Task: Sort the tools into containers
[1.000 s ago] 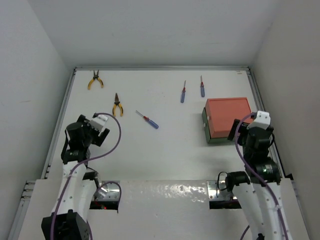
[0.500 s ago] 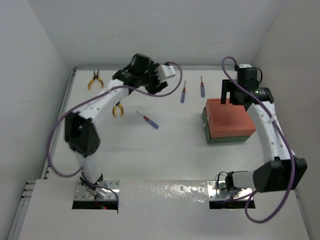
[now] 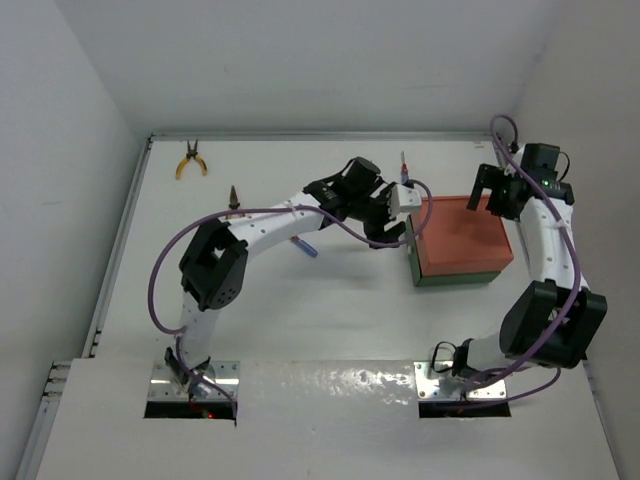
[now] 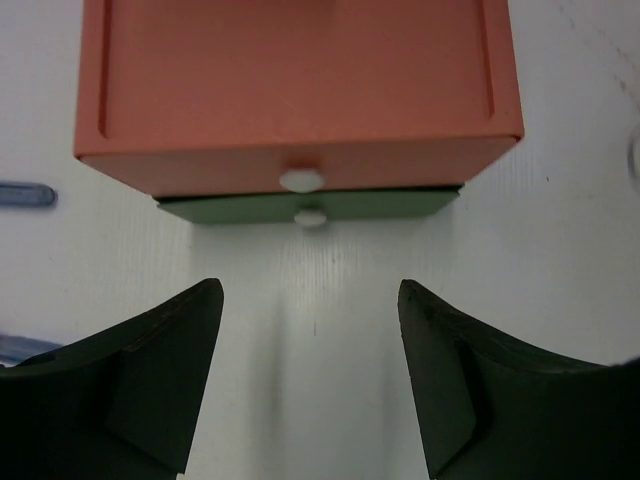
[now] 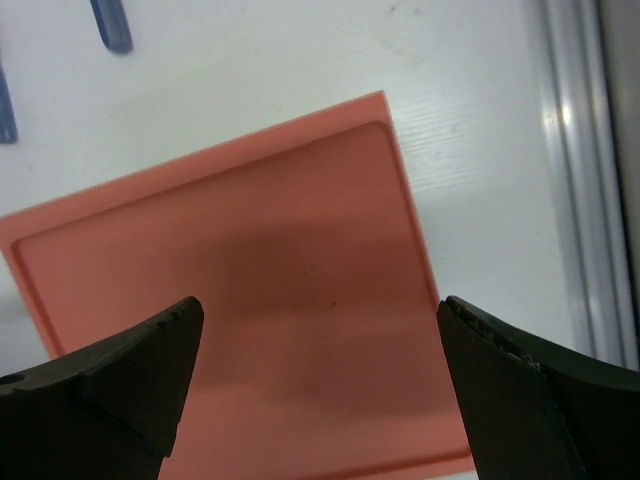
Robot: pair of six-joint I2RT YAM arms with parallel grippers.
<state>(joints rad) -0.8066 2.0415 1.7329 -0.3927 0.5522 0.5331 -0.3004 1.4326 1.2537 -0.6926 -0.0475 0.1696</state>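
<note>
Two trays sit stacked as one block, the orange-red tray (image 3: 458,232) lying on the dark green tray (image 4: 230,208), and I judge that this stack is where things can go wrong. The left tool (image 4: 308,300) hovers low at the left side of the orange-red tray with its jaws spread wide and empty. The right tool (image 5: 320,310) hangs above the same tray near its far right corner, likewise spread and holding nothing. With both closing on one block, the arms could knock each other. A push from the left could also slide the whole stack toward the right rail instead of parting the trays. If the orange-red tray sticks to the green one, a lift may drag both up and drop the lower one askew. None of the tools is sorted yet. The nearest screwdriver (image 3: 304,246) lies on the worktop well left of the orange-red tray, right beneath the left forearm. The far screwdriver (image 3: 404,168) lies just beyond its far left corner, and a third screwdriver (image 5: 5,100) shows only as a blue sliver in the right wrist view. One pair of pliers (image 3: 191,158) rests far off to the left, and the second pliers (image 3: 234,195) peeps out beside the arm. A low sweep of that forearm or its purple cable (image 3: 160,265) could scatter them.
</note>
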